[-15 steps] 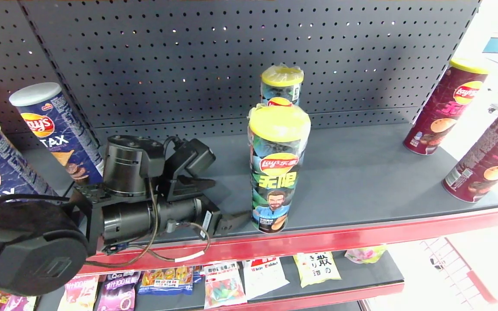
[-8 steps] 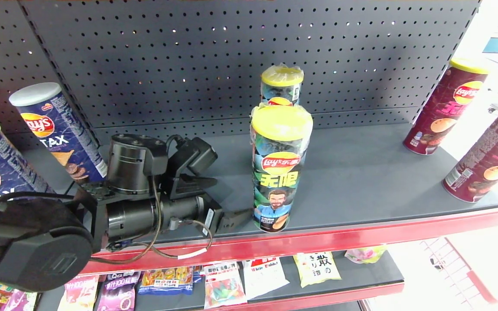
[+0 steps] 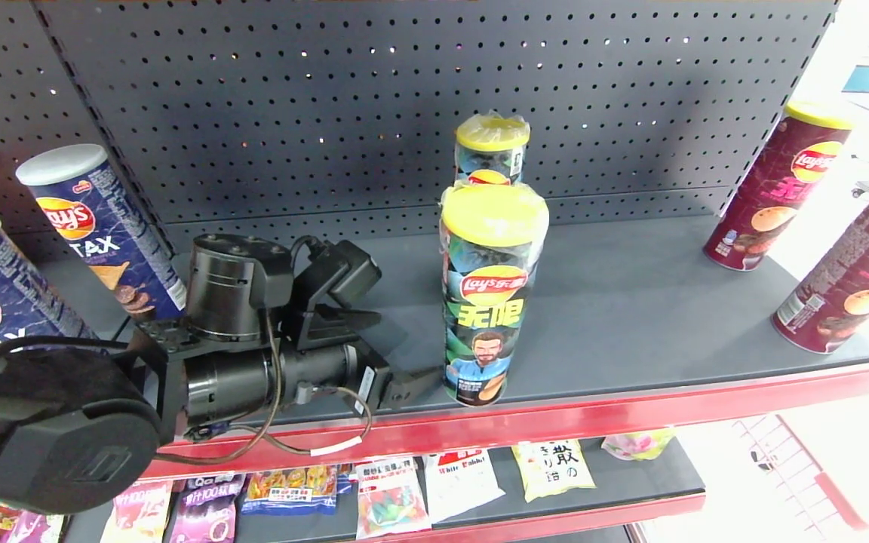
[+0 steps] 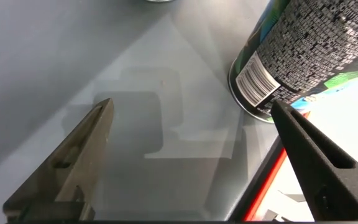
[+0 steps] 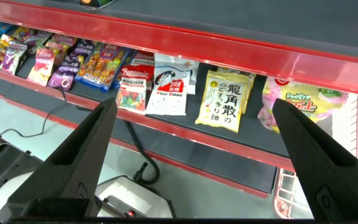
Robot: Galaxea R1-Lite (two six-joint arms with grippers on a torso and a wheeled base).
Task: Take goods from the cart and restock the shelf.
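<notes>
A green chips can with a yellow lid (image 3: 489, 294) stands upright near the front edge of the grey shelf (image 3: 631, 302). My left gripper (image 3: 413, 381) lies low on the shelf just left of the can's base, open. In the left wrist view the gripper (image 4: 191, 106) has its fingers wide apart with bare shelf between them. The can's base (image 4: 257, 87) stands just past one fingertip (image 4: 281, 115). A second green can (image 3: 492, 151) stands behind the first. My right gripper (image 5: 191, 106) is open and empty in front of the lower shelf.
Two blue cans (image 3: 99, 226) stand at the shelf's left. Two maroon cans (image 3: 778, 188) stand at its right. A red lip (image 3: 631, 411) edges the shelf front. Snack bags (image 5: 166, 78) lie on the lower shelf. A perforated back panel (image 3: 374, 98) closes the rear.
My left gripper has edged slightly to the right along the shelf. The front green can has shifted a little to the right with it.
</notes>
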